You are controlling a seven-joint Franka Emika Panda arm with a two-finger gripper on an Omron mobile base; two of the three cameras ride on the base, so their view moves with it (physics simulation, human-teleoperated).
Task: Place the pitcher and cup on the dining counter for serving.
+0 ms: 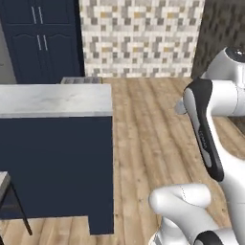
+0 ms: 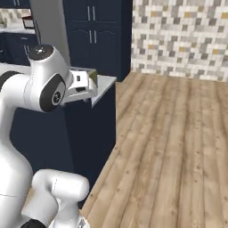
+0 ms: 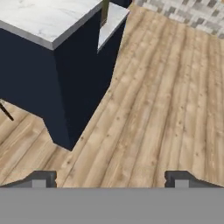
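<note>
Dining counter (image 3: 48,19) lies up and left of my pincer (image 3: 109,179) in hand view, well apart; pincer fingers (image 3: 41,179) spread wide, holding nothing, over wooden floor (image 3: 166,100).

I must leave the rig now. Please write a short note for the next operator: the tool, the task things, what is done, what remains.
Tool: open, holding nothing, above the wooden floor.
Dining counter: marble top, navy side, ahead and left of the arm; the part of the top in view is not bare.
Pitcher and cup: not in these pictures, so find them first.
Done: nothing placed, as far as can be seen.
Left: fetch both and set them on the counter.
</note>
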